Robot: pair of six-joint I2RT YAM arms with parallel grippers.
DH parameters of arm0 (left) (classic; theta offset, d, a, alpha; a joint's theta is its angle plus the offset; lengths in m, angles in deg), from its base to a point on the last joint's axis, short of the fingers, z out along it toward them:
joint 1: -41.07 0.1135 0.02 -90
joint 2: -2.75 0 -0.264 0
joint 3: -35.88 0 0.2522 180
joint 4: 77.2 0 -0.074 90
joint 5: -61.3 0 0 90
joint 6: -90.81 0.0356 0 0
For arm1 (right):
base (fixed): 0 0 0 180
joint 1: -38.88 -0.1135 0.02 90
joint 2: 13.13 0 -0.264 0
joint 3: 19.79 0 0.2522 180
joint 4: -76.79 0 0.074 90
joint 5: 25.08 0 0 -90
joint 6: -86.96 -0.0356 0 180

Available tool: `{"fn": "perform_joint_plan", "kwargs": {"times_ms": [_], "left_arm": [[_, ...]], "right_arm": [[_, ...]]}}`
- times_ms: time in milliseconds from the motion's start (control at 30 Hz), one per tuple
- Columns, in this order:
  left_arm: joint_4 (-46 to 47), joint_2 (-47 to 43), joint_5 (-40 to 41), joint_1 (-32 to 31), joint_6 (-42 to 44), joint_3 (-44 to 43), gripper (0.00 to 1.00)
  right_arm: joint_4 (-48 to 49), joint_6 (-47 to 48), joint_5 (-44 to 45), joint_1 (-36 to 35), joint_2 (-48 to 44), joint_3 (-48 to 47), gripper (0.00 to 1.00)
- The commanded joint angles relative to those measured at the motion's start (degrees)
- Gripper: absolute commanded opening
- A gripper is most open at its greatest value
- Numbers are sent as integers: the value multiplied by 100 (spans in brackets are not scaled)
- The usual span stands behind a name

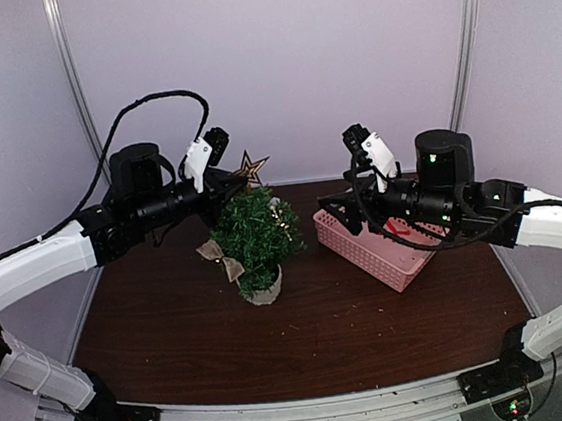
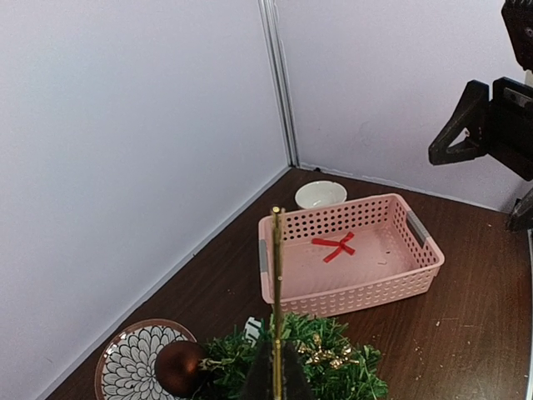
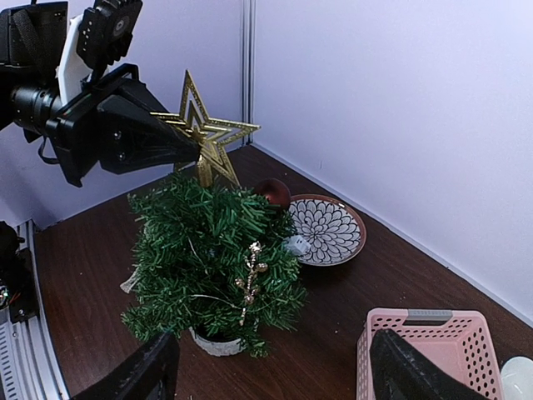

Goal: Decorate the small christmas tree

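The small christmas tree [image 3: 212,250] stands upright in its whitish pot [image 3: 215,342] on the dark bench [image 1: 172,322], and the step in hand looks like the topping. The left gripper [image 3: 179,137] is clenched on a gold star [image 3: 204,129] right at the tree's tip, with the star's stem reaching down into the top needles. Whether the stem is truly seated on the leader or only resting among the branches cannot be told from these views, and the star seems to lean a little. A gold sprig already hangs on the tree's front, a burlap bow [image 1: 224,260] sits low at its left side, and a dark red bauble [image 3: 273,193] hangs on its back beside a patterned plate [image 3: 329,229]. Off to the tree's right is a pink basket [image 1: 393,271] holding a red ribbon bow [image 2: 336,246], with a white bowl [image 2: 321,194] past it. The right gripper [image 3: 275,358] hangs above that basket, jaws spread wide and empty. The next move likely calls for pressing the star straight down until it stands by itself, then releasing gently and backing away from the tree without dragging the branches — the light pot could tip. The ribbon seems the natural pick for the right arm.
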Motion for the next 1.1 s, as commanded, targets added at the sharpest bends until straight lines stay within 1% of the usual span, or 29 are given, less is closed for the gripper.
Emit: {"fn": "perform_joint_plan", "kwargs": {"times_ms": [0, 467, 700, 1067], "left_arm": [[242, -8, 98, 12, 127, -219, 0], [258, 87, 249, 12, 264, -126, 0], [222, 148, 188, 12, 253, -125, 0], [503, 65, 190, 12, 188, 322, 0]], "right_arm": [[76, -69, -61, 37, -14, 10, 82], [78, -68, -87, 46, -1, 11, 82], [84, -69, -98, 55, 23, 6, 82], [67, -69, -98, 72, -16, 37, 83]]}}
